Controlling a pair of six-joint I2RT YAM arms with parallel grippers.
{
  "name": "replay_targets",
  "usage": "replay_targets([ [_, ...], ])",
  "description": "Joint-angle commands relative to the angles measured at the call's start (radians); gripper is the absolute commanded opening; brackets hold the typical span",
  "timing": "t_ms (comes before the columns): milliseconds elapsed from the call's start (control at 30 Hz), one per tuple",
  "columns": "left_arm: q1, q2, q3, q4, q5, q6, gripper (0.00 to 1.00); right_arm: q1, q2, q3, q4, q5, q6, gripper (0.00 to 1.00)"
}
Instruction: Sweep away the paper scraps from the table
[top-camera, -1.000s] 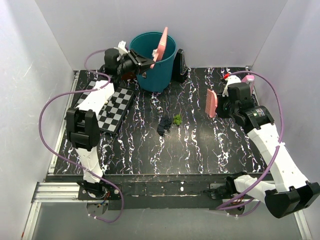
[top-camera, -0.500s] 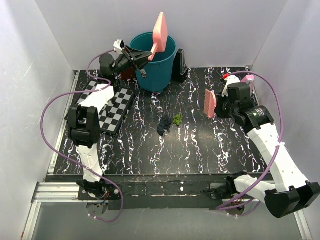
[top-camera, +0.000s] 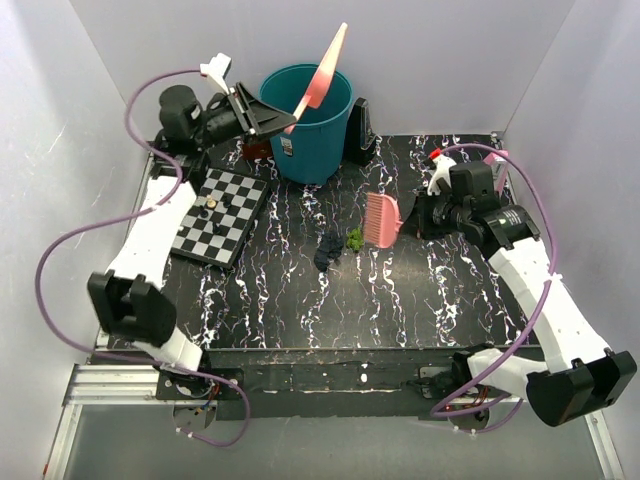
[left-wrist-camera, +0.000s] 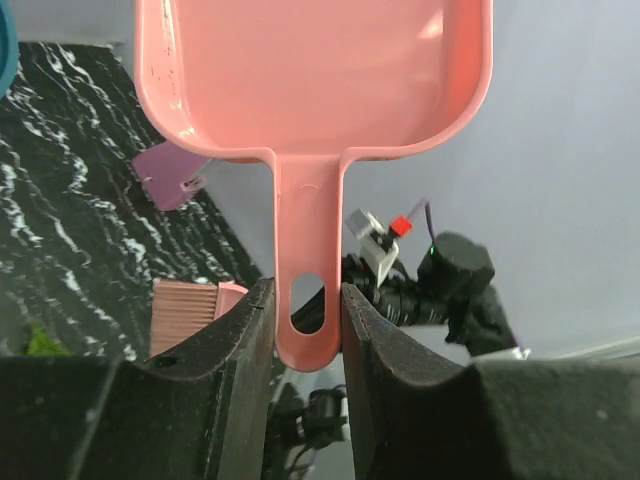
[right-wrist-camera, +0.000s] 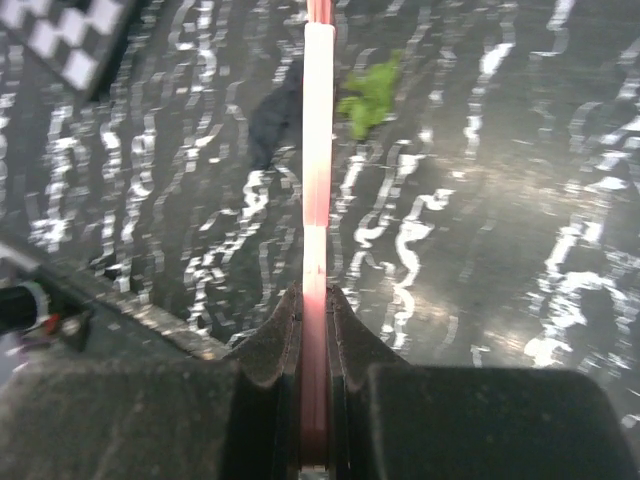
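Observation:
A dark blue paper scrap (top-camera: 326, 250) and a green one (top-camera: 354, 238) lie together mid-table; both show in the right wrist view, blue (right-wrist-camera: 268, 118) and green (right-wrist-camera: 371, 92). My left gripper (top-camera: 283, 116) is shut on the handle of a pink dustpan (top-camera: 322, 72), held tilted above the teal bin (top-camera: 306, 122); the pan (left-wrist-camera: 310, 75) looks empty. My right gripper (top-camera: 413, 213) is shut on a pink brush (top-camera: 381, 219), bristles just right of the scraps. The brush (right-wrist-camera: 317, 150) is seen edge-on there.
A black-and-white chessboard (top-camera: 219, 217) with small pieces lies at the left of the marbled table (top-camera: 400, 300). A black stand (top-camera: 359, 132) sits right of the bin. White walls enclose the table on three sides.
My left arm swung outward and raised the dustpan higher over the bin. My right gripper moved the brush left, close to the scraps.

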Motion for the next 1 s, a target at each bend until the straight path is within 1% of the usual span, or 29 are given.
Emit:
replay_targets([
  [0, 0.005, -0.196, 0.008, -0.446, -0.057, 0.428, 0.25, -0.002, 0.036, 0.046, 0.1, -0.307, 0.121, 0.01],
  [67, 0.005, -0.262, -0.011, -0.564, -0.147, 0.537, 0.25, 0.009, 0.064, 0.03, 0.147, -0.419, 0.189, 0.01],
  [133, 0.005, -0.325, -0.048, -0.641, -0.253, 0.61, 0.25, 0.039, 0.099, 0.019, 0.193, -0.444, 0.244, 0.01],
  [267, 0.005, -0.471, -0.178, -0.704, -0.409, 0.699, 0.25, 0.13, 0.206, 0.065, 0.186, -0.374, 0.292, 0.01],
  [367, 0.005, -0.56, -0.29, -0.714, -0.515, 0.74, 0.25, 0.194, 0.318, 0.157, 0.151, -0.328, 0.331, 0.01],
  [467, 0.007, -0.636, -0.381, -0.724, -0.583, 0.782, 0.25, 0.242, 0.427, 0.252, 0.097, -0.26, 0.378, 0.01],
  [567, 0.007, -0.695, -0.444, -0.729, -0.6, 0.794, 0.25, 0.288, 0.536, 0.341, 0.048, -0.203, 0.422, 0.01],
  [700, 0.007, -0.739, -0.502, -0.721, -0.563, 0.785, 0.25, 0.316, 0.639, 0.421, 0.02, -0.157, 0.491, 0.01],
  [800, 0.005, -0.755, -0.524, -0.721, -0.566, 0.791, 0.25, 0.317, 0.697, 0.466, 0.014, -0.148, 0.528, 0.01],
  [900, 0.007, -0.762, -0.53, -0.721, -0.555, 0.797, 0.25, 0.316, 0.743, 0.498, -0.036, -0.064, 0.585, 0.01],
  [967, 0.007, -0.761, -0.533, -0.72, -0.545, 0.794, 0.25, 0.311, 0.779, 0.524, -0.084, -0.041, 0.606, 0.01],
])
